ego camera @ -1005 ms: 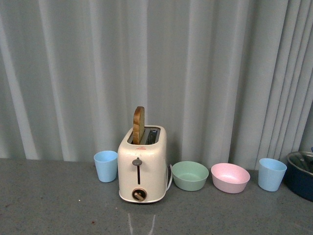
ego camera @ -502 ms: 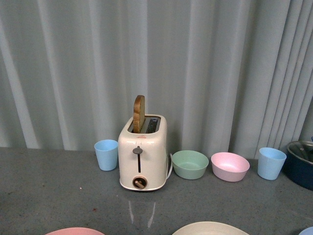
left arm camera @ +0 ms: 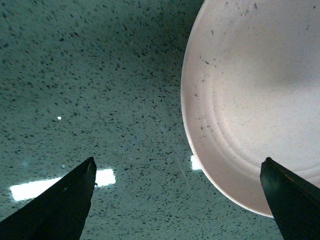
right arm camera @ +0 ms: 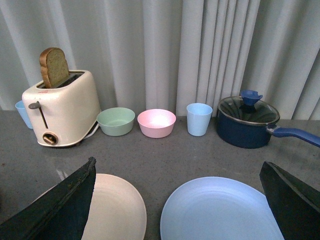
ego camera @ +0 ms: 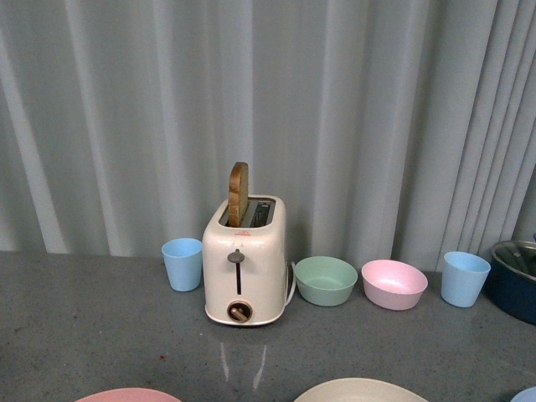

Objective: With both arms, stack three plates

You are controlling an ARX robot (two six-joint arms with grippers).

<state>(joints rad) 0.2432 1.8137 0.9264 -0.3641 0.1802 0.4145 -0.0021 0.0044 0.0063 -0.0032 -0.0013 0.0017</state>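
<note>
Three plates lie on the grey table near its front. In the front view only their far rims show: the pink plate at the left, the cream plate in the middle, the light blue plate at the right. My left gripper is open and empty above the table, with a pale pink plate just beyond and beside one fingertip. My right gripper is open and empty above the cream plate and the light blue plate. Neither gripper shows in the front view.
A cream toaster with a slice of bread stands at the back. Beside it are a blue cup, a green bowl, a pink bowl, another blue cup and a dark blue lidded pot.
The front view has tilted down since two seconds ago, bringing the far rims of the three plates into view. Nothing on the table has moved.
</note>
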